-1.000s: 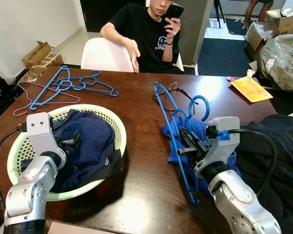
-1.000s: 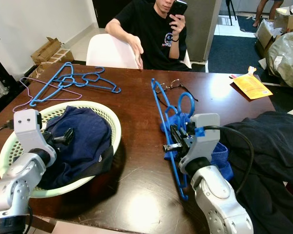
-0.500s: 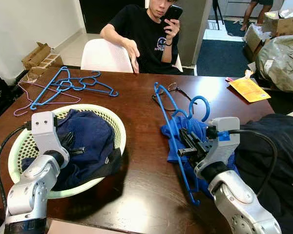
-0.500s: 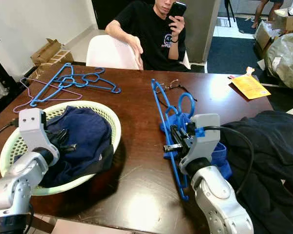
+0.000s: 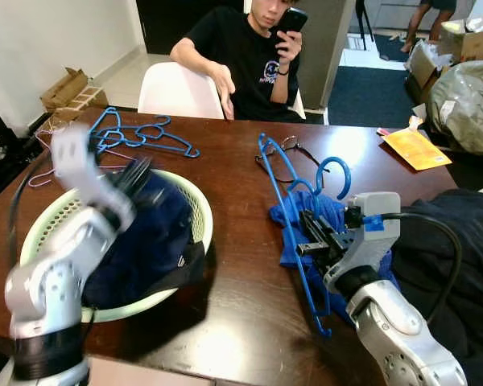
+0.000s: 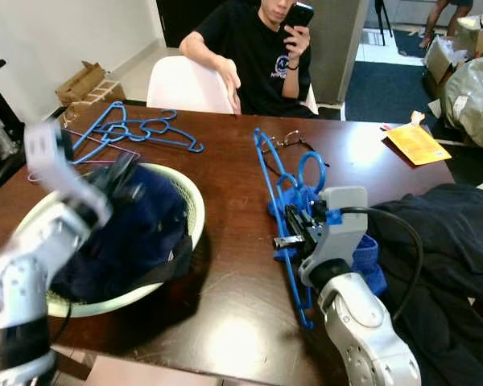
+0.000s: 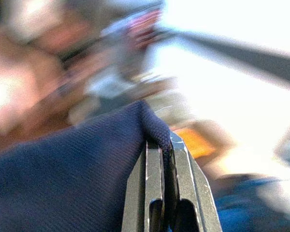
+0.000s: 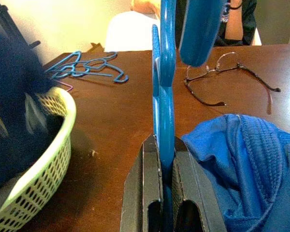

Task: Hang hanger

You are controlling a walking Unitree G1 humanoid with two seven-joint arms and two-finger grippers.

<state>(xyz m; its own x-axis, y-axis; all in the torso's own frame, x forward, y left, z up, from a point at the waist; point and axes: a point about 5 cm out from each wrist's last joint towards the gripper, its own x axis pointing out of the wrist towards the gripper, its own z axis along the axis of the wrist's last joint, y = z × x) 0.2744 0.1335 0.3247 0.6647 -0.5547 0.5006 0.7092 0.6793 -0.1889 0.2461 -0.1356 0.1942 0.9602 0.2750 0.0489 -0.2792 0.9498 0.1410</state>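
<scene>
On the table, blue hanger [image 5: 294, 221] clamped in right gripper [image 5: 315, 238], left gripper [image 7: 165, 193] pinching navy cloth [image 7: 72, 179].

You have a dark wooden table [image 5: 233, 201]. On it: a pale green basket [image 5: 195, 211] near left, spare hangers [image 5: 137, 137] far left, glasses [image 5: 288, 146] far centre, blue cloth [image 5: 290, 241], a dark garment [image 5: 459, 241] right, a yellow packet [image 5: 414, 149] far right.

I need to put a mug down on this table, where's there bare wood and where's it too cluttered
Bare wood runs between the green basket and the blue hanger held by the right gripper, down to the near edge. Another free strip lies along the far edge, between the loose hangers and the glasses. The right side is crowded with the blue cloth, dark garment and yellow packet.
</scene>
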